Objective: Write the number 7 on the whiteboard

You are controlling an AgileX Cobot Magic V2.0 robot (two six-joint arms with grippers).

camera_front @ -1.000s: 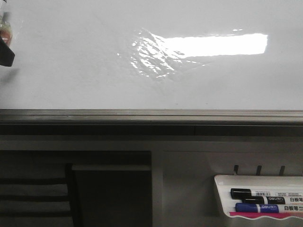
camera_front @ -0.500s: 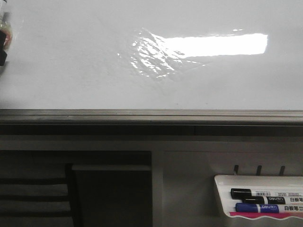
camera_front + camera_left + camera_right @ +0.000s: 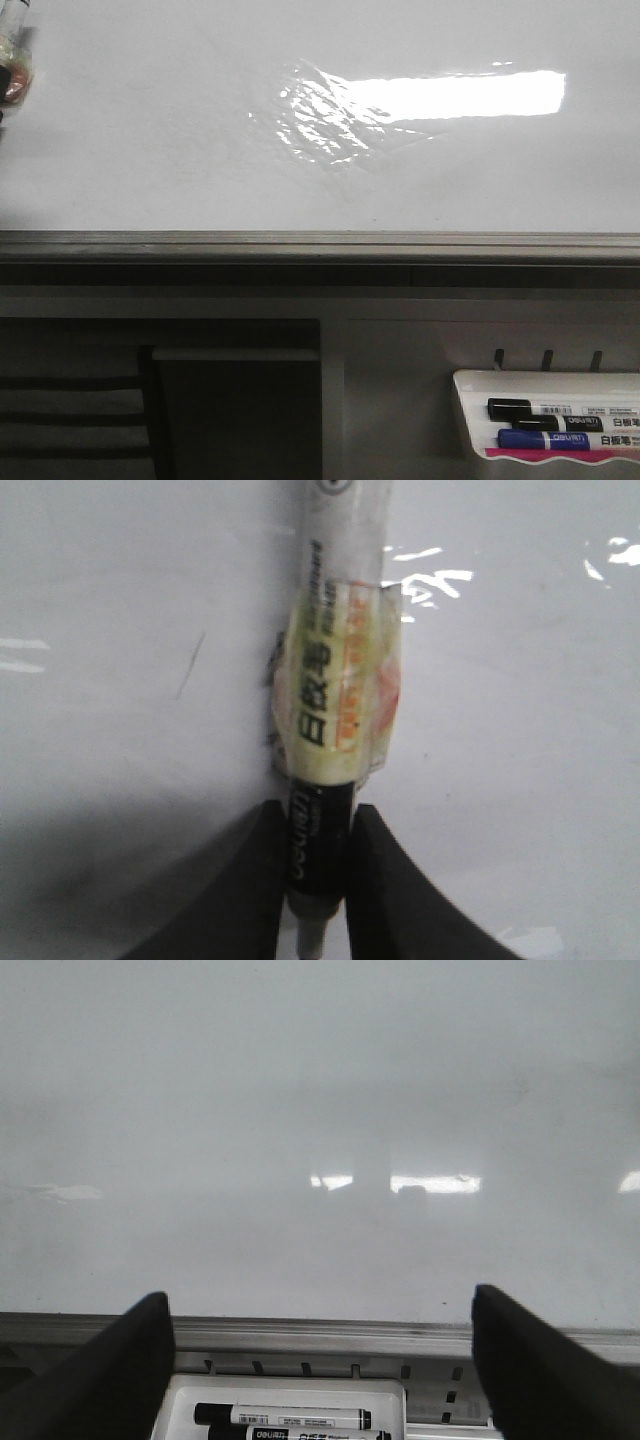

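The whiteboard (image 3: 150, 150) fills the upper front view, with bright glare and a wrinkled shiny patch (image 3: 320, 120). Its grey edge rail (image 3: 320, 243) runs below. My left gripper (image 3: 318, 880) is shut on a taped white-and-black marker (image 3: 335, 690), held close over the board (image 3: 500, 730). In the front view only the marker (image 3: 12, 60) and a sliver of a black finger show, at the far left edge. A thin dark slanted stroke (image 3: 190, 665) lies on the board beside the marker; I see no top stroke, so whether it is the number 7 is unclear. My right gripper (image 3: 320, 1370) is open and empty, facing the board (image 3: 320, 1110).
A small white tray (image 3: 468, 420) hangs below the rail at the right, holding two black markers (image 3: 545, 408) and a blue marker (image 3: 560, 438). It also shows in the right wrist view (image 3: 180, 1400), between the fingers. Dark shelving (image 3: 235, 420) lies below the rail.
The left gripper's marker has moved slightly right, further into view at the board's left edge. The black finger seen earlier has almost left the front view.
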